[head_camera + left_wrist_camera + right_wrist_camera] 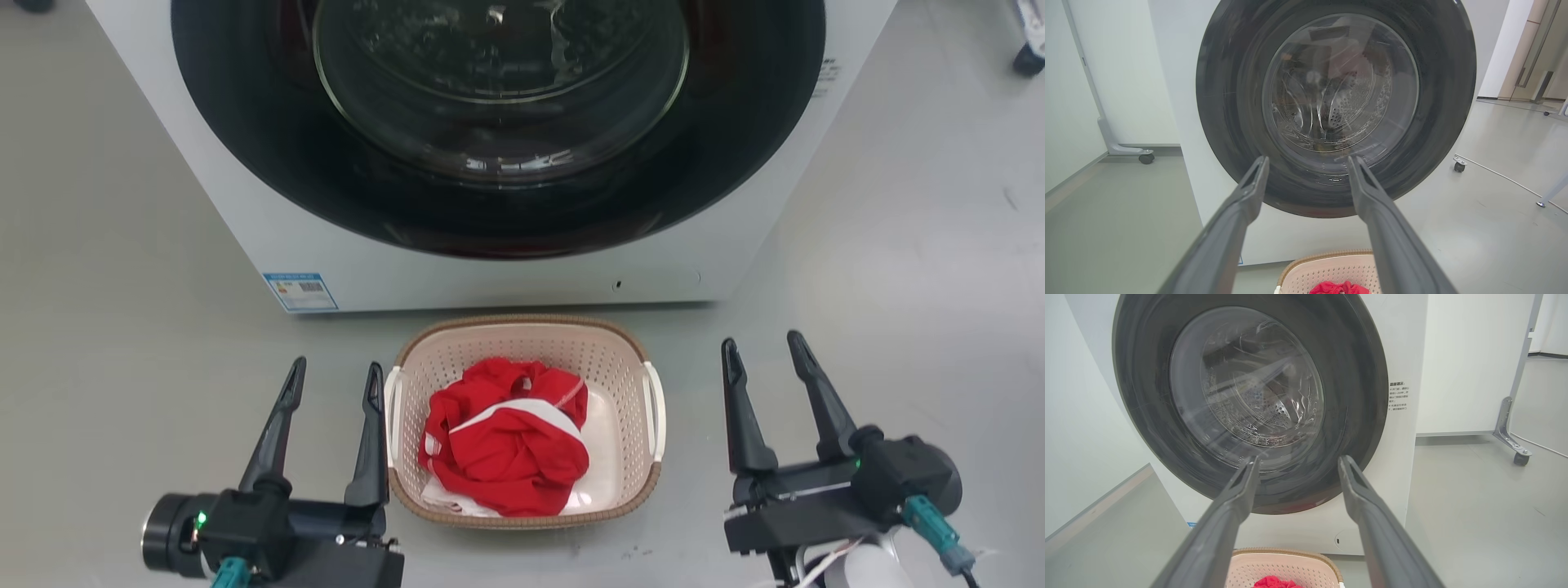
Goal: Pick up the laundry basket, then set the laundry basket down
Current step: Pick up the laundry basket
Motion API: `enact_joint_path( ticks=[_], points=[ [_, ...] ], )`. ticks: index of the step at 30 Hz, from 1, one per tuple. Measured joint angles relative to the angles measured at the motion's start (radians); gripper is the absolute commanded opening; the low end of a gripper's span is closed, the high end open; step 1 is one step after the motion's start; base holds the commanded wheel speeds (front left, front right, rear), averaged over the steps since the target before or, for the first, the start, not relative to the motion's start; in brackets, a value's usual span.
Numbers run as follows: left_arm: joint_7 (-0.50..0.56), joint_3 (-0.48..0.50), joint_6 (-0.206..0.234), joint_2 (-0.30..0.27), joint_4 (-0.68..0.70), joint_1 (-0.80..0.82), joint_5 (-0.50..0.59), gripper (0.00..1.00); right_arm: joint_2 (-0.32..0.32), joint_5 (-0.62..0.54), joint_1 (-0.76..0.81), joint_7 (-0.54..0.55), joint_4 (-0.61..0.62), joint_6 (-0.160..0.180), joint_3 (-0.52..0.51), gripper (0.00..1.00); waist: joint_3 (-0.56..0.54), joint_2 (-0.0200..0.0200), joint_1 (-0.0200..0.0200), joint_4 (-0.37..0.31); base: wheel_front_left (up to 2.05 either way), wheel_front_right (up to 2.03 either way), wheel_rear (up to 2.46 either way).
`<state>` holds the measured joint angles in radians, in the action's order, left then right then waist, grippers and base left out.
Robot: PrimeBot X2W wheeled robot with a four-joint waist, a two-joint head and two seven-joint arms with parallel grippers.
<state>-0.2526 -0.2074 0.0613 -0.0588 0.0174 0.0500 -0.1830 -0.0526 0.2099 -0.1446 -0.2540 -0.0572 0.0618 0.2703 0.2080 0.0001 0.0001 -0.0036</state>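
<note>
You are looking at the laundry basket (490, 347) sitting on the grey floor (122, 327), just in front of the washer (490, 278) and between your two grippers. The left gripper (336, 367) is standing with its fingers spread and nothing between them, its inner finger just beside the basket's left handle (393, 408). Whether it is touching, you cannot tell. The right gripper (761, 343) is spread about as wide and also carrying nothing, sitting clearly apart from the right handle (655, 408).

The risks, as I am judging them:
- The arms are sitting unevenly about the basket, so closing in now is likely to push it sideways rather than catch it.
- Gripping one handle alone is likely to tip the basket and spill the red garment (506, 441).
- The washer is standing close behind, so a forward nudge could jam the rim against its front panel.
- The handles are looking thin and smooth, and long fingers may be slipping off them.

Counting: one basket with two white handles, one washer, and two grippers with two fingers each. There is one red-and-white bundle of cloth, but how many pieces are lying in it I cannot tell.
</note>
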Motion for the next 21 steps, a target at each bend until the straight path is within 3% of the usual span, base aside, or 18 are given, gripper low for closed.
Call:
enact_joint_path(
  ticks=[21],
  points=[
    [0.0,0.036,-0.01,0.011,-0.216,0.281,-0.016,1.0,-0.002,-0.001,-0.277,-0.003,-0.196,-0.027,-0.028,1.0,0.282,0.0001,0.0001,-0.001,0.0,0.0,0.0]
  ],
)
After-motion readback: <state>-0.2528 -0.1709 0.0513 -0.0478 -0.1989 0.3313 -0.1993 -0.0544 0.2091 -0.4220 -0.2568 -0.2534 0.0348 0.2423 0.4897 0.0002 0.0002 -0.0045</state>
